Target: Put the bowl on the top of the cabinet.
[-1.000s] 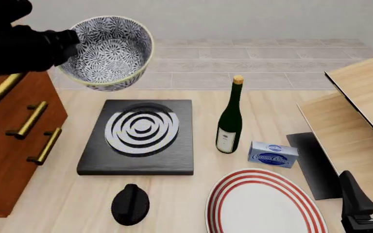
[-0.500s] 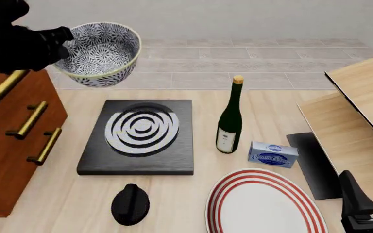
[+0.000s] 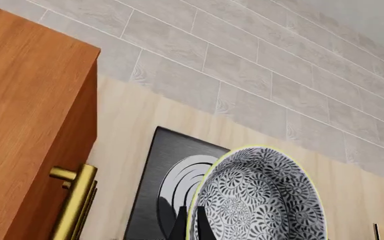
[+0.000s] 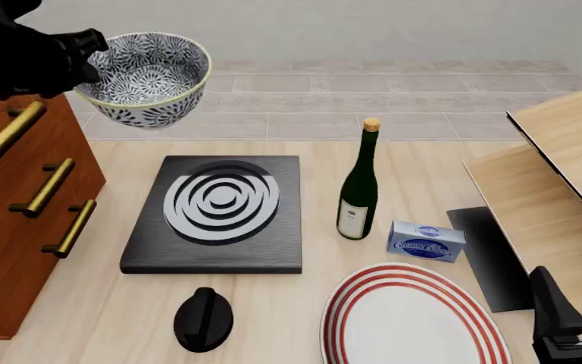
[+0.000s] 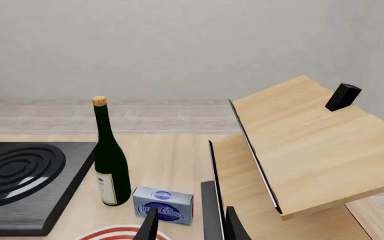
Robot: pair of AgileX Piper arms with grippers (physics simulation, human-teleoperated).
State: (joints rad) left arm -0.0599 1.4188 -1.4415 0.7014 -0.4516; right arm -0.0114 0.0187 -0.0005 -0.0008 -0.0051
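In the upper left of the front view, the left gripper (image 4: 87, 54) holds the bowl (image 4: 148, 76) aloft by its left rim, jaws clamped on the patterned wall, just beside the top corner of the cabinet (image 4: 13, 220). The bowl hangs clear of the table, mouth up and tipped slightly, above and behind the black hob (image 4: 217, 214) with its white rings. It is not yet over the cabinet top; judging by the task, it is carried high so that it can pass sideways over the cabinet's edge before being lowered. The left wrist view shows the same: the bowl (image 3: 259, 197) close under the camera, the cabinet's (image 3: 25, 135) flat top and a brass handle (image 3: 75, 200) beside it, a gap of tabletop between them.

Across the table's centre stand a green wine bottle (image 4: 358, 186) and a small blue box (image 4: 427, 241), with a red-ringed plate (image 4: 411, 318) at the lower edge and a black knob-like object (image 4: 204, 318) lower left; pale wooden boards (image 4: 554, 189) fill the right side. None lies in the bowl's way.

At the lower right corner the right gripper (image 5: 188, 225) waits low by the boards, its fingers standing a little apart and holding nothing, apparently parked out of the working arm's way.
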